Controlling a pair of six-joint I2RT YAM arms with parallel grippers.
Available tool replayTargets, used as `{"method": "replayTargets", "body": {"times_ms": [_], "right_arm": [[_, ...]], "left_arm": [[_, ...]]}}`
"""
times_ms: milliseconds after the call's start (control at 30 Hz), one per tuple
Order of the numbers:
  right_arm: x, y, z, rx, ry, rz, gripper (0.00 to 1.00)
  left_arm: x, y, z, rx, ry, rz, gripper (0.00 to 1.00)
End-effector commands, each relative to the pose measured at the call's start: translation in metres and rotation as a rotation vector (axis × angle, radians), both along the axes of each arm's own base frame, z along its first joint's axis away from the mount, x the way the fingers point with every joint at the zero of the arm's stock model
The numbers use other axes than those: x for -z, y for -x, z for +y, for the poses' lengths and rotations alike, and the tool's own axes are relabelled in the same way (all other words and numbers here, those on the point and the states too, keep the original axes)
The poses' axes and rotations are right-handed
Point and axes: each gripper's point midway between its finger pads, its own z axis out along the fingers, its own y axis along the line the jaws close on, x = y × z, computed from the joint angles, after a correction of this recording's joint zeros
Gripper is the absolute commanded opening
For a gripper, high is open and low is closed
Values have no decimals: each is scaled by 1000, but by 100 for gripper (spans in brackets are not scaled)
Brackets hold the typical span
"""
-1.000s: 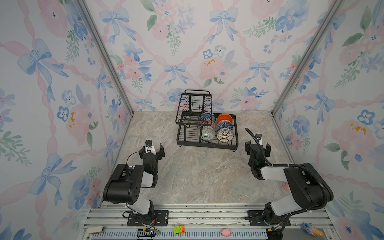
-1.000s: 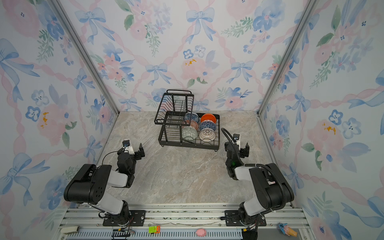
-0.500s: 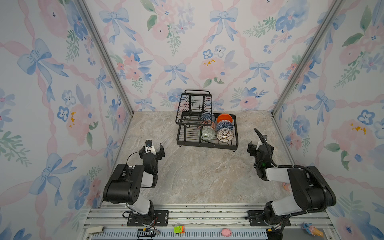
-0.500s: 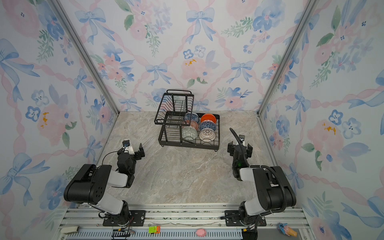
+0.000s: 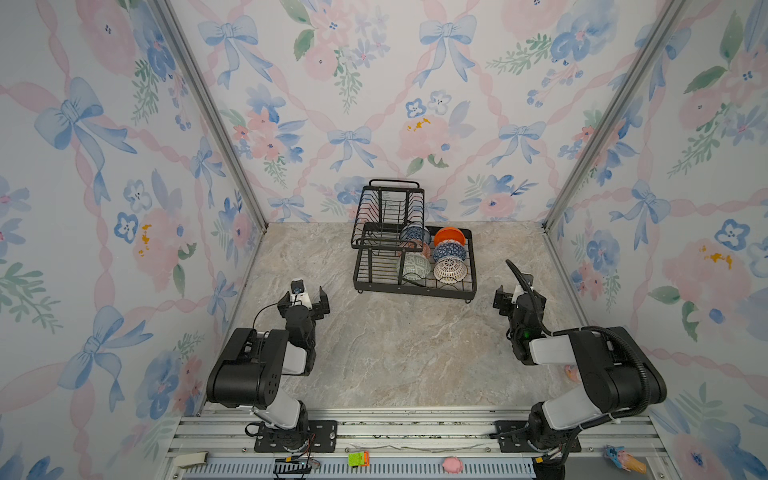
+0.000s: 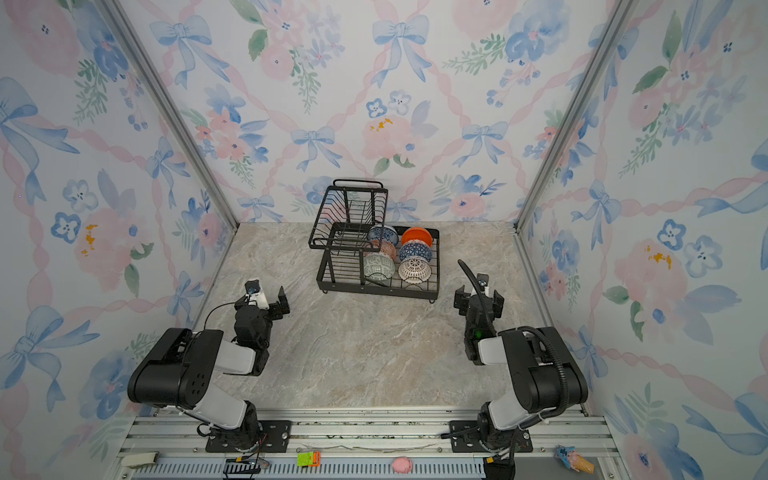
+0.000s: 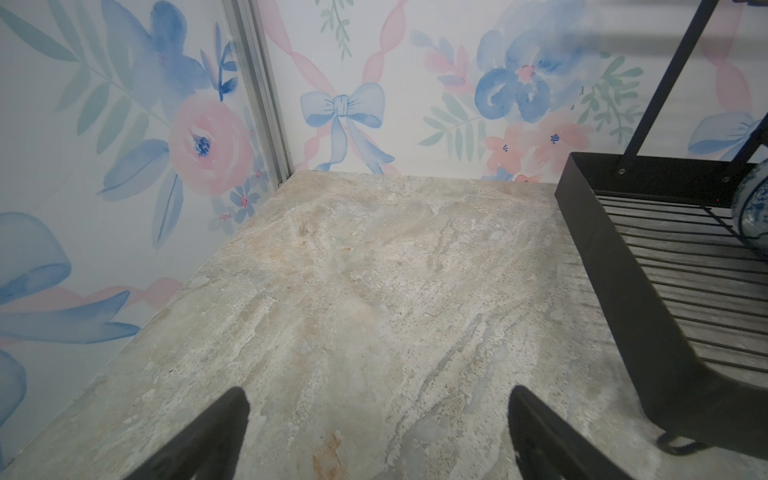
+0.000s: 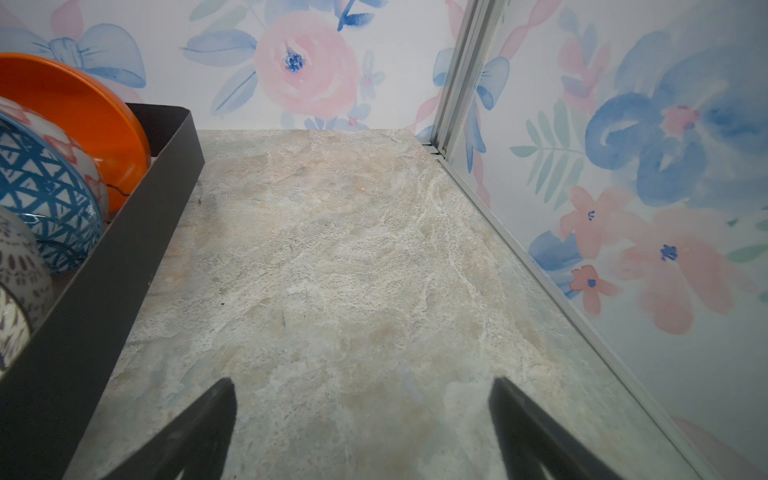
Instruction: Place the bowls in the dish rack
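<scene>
The black wire dish rack [image 5: 374,286] [image 6: 332,286] stands at the back middle of the table in both top views. Several bowls stand in its lower tray: plain orange [image 5: 449,236], dark blue geometric [image 5: 449,251], white lattice [image 5: 449,269], grey-green [image 5: 413,266], red-orange [image 5: 419,248] and blue-and-white [image 5: 415,233]. My left gripper [image 5: 304,300] [image 7: 378,395] hovers low, open and empty, left of the rack [image 7: 602,249]. Right of the rack wall [image 8: 124,257], my right gripper [image 8: 361,384] [image 5: 519,301] is also open and empty, with the orange bowl [image 8: 75,112] beyond that wall.
Flowered walls close in the marble table on three sides, with metal corner posts [image 5: 216,124] at the back. The rack's raised upper basket [image 5: 386,212] holds nothing. Small toys [image 5: 358,458] lie on the rail in front of the arm bases.
The right gripper has turned a little in about the same place, and stays open. The left arm has not moved.
</scene>
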Motion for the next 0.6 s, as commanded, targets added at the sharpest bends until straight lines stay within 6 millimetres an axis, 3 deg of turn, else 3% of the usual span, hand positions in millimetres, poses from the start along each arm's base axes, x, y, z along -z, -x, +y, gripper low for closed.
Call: {"method": "replayTargets", "body": {"times_ms": [0, 567], "right_arm": [[-4, -5, 1, -6, -10, -13, 97], [-4, -6, 1, -7, -14, -11, 97]], "left_arm": [[-1, 0, -2, 14, -17, -5, 98], [-1, 1, -2, 13, -18, -4, 98]]}}
